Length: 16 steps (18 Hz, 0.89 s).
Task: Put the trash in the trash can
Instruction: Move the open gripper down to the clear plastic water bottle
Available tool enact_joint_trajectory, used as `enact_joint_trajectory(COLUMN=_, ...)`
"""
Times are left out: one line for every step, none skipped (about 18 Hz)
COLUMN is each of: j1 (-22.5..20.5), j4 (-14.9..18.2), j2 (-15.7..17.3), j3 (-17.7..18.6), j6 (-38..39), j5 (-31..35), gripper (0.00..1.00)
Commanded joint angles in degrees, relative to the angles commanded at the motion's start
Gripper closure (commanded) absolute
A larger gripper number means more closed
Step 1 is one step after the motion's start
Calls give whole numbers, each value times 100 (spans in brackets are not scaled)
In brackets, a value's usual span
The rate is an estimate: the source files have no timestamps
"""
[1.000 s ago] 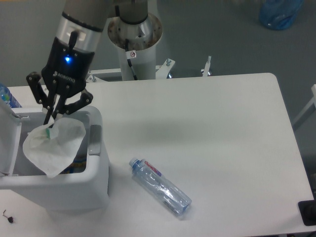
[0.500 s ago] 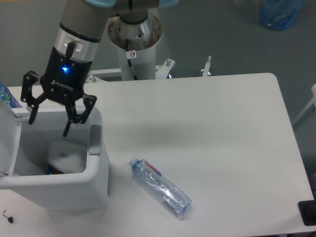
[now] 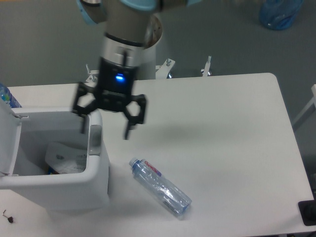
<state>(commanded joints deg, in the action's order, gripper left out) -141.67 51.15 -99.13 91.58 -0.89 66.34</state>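
Observation:
The white trash can [image 3: 94,182] stands at the table's left front with its lid swung open to the left. A crumpled whitish wrapper [image 3: 66,156] lies inside it. The clear plastic bottle [image 3: 160,186] with a blue cap and red-white label lies on the table, right of the can. My gripper [image 3: 105,127] hangs open and empty over the can's right rim, above and left of the bottle, touching neither.
A blue-capped bottle [image 3: 7,97] peeks in at the left edge behind the lid. The robot's white base column [image 3: 136,54] stands behind the table. A blue bag [image 3: 280,13] lies on the floor at the top right.
One second ago the gripper held the wrapper over the can. It opened, the wrapper dropped inside, and the gripper has since moved right toward the can's right rim.

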Motion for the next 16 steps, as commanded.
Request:
enact_joint_trajectory(j1=-36, j4=-9, j2=-114, j3=-17, j6=141, j5=175, gripper=0)
enact_joint_trajectory(j1=-71, j4=-9, j2=-211, j3=-35, j6=238, j5=377, gripper=0)
enact_joint_trajectory(j1=-71, j4=-9, j2=-308, j3=-44, j6=317, j5=571, gripper=0)
enact_joint_trajectory(j1=-71, j4=-9, j2=-396, j3=-44, j6=396, j5=738, gripper=0)
enact_joint_trajectory(j1=-71, j4=-9, j2=-510, j3=-44, j6=440, j5=896, gripper=0)
enact_joint_trajectory(j1=-71, j4=-9, j2=-633, j3=-61, j6=450, j5=1037, gripper=0)
enact_joint_trajectory(j1=-62, j4=-9, j2=-764, j3=-70, j6=450, j5=1126, gripper=0)
enact_joint_trajectory(j1=-62, j4=-9, j2=-887, j3=-70, j6=450, j5=1170, gripper=0)
enact_joint_trajectory(j1=-62, j4=-17, j2=-1010, j3=-79, j6=450, j5=1170, gripper=0)
enact_joint_trajectory(j1=-62, j4=-18, j2=-1125, j3=-105, j6=441, j5=1170, gripper=0)
enact_joint_trajectory(j1=-54, j4=-18, j2=-1248, j3=-132, j6=450, j5=1179, gripper=0)
enact_joint_trajectory(j1=-54, j4=-18, j2=-1362, j3=-141, j6=450, j5=1179, gripper=0)
enact_joint_trajectory(j1=-54, j4=-18, j2=-1494, j3=-149, j6=450, j5=1188, gripper=0)
enact_joint_trajectory(j1=-54, j4=-18, j2=-1600, j3=-167, j6=450, j5=1275, gripper=0)
enact_joint_trajectory(j1=-45, j4=-18, j2=-1688, j3=-176, j6=450, j5=1406, gripper=0)
enact_joint_trajectory(j1=-27, j4=-18, j2=-1758, j3=-202, j6=458, j5=1434, gripper=0)
